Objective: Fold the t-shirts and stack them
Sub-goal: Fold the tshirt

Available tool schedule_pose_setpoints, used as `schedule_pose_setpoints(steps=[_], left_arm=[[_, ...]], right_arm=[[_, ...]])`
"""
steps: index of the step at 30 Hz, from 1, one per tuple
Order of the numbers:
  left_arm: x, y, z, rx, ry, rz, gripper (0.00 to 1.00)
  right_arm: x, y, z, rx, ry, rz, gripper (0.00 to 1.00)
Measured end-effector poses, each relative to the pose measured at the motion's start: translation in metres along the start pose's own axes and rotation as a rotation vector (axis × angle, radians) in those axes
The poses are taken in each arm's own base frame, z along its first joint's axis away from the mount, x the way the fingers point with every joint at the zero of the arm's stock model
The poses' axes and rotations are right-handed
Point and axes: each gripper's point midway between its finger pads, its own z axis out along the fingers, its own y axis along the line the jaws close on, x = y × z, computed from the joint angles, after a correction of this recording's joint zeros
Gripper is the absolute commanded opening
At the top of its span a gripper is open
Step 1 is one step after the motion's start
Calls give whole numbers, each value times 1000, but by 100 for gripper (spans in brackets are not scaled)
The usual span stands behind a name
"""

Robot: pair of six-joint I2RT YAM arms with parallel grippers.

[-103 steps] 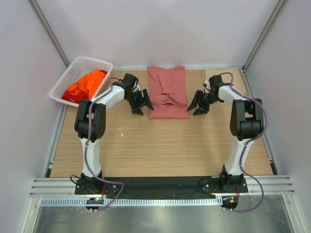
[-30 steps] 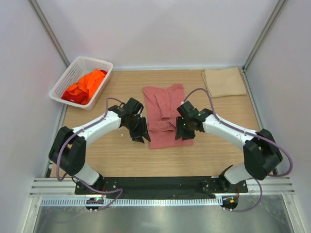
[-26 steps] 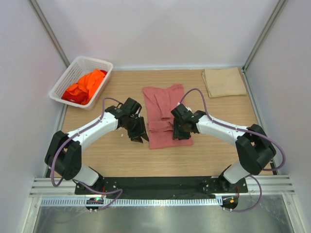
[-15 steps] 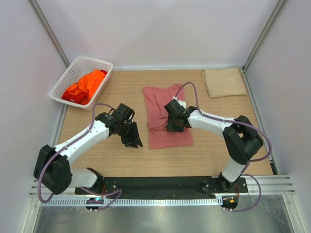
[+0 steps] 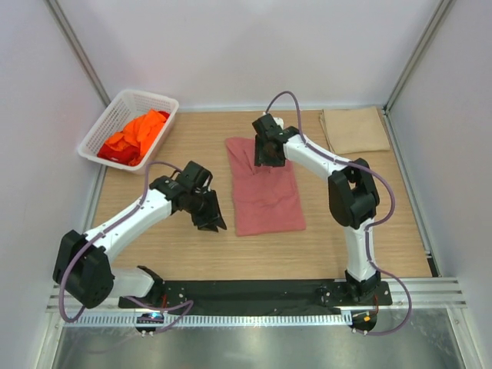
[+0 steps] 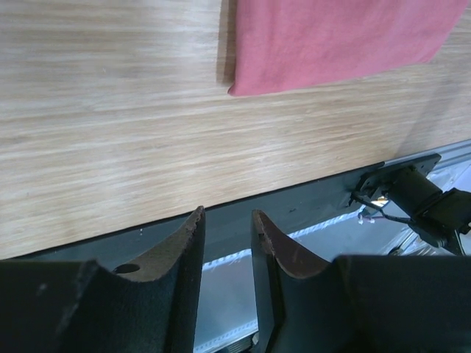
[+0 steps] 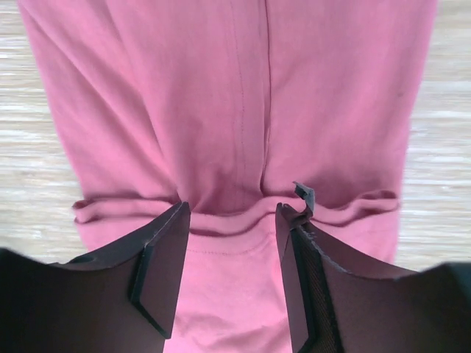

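Note:
A salmon-pink t-shirt (image 5: 267, 194) lies flat and lengthwise in the middle of the table. My right gripper (image 5: 264, 156) is open over its far end. In the right wrist view (image 7: 232, 213) the open jaws straddle a raised crosswise crease in the pink cloth (image 7: 235, 95), gripping nothing. My left gripper (image 5: 210, 221) hangs just left of the shirt's near left corner, jaws slightly apart and empty. In the left wrist view (image 6: 224, 224) the shirt's corner (image 6: 331, 37) lies beyond the fingers. Orange and red t-shirts (image 5: 137, 132) lie bunched in the basket.
The white lattice basket (image 5: 101, 128) stands at the back left corner. A folded tan cloth (image 5: 355, 129) lies at the back right. Bare wood runs along the table's near edge, ahead of the black base rail (image 5: 254, 292).
My right gripper has slid from the shirt's middle to its far end, and the bunched folds there now lie flatter. My left gripper drew back to the left of the shirt and now stays put.

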Motion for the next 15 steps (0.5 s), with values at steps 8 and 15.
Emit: schedule_pose_setpoints(steps=[8, 15], left_arm=[[-40, -31, 26, 10, 32, 34, 31], [-99, -63, 65, 89, 51, 18, 25]], right_arm=[[-5, -8, -43, -35, 10, -75, 60], [16, -43, -51, -224, 134, 41, 29]])
